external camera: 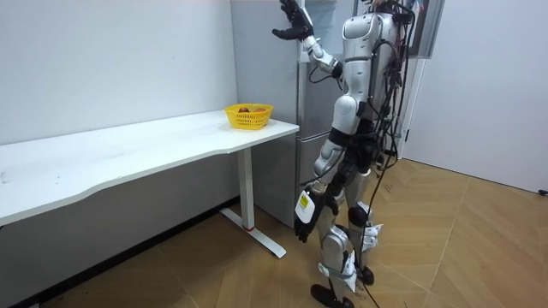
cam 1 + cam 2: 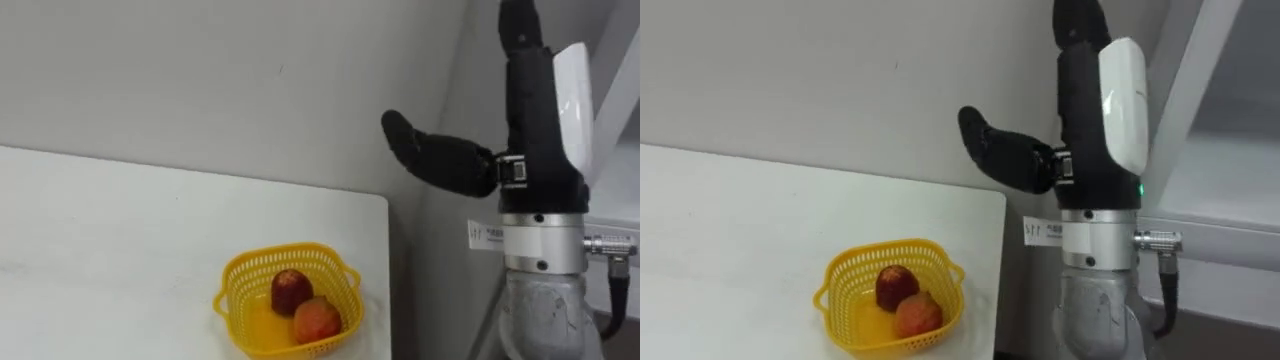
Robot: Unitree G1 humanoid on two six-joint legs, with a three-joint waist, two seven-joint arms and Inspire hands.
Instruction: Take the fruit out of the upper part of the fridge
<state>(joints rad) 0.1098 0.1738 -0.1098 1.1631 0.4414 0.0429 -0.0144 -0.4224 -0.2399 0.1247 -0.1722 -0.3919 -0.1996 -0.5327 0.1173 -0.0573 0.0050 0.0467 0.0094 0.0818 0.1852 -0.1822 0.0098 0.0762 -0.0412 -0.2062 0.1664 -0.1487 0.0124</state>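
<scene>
Beside the fridge (image 1: pixel 310 111), stood with the right hand (image 2: pixel 530 120) lifted toward its top, fingers (image 2: pixel 520 25) straight and spread, clasping nothing, and the left hand (image 1: pixel 304 224) hanging at the thigh. Could not make out whatever was to be fetched. Risked, likely, slipping off its door edge, or knocking the yellow basket (image 2: pixel 290 250) of fruit (image 2: pixel 291 291) off the corner of the white table (image 2: pixel 120 240). Stood on wood floor (image 1: pixel 197 274), pale wall (image 1: pixel 111 60) behind.

We see soft, even indoor light falling from above. The white table (image 2: pixel 150 250) is bright but free of glare. At 2 o'clock the right hand (image 2: pixel 525 120) stands dark against the pale wall (image 2: pixel 200 80), its white back faintly shining. In the room view, shade gathers beneath the table at 8 o'clock.
</scene>
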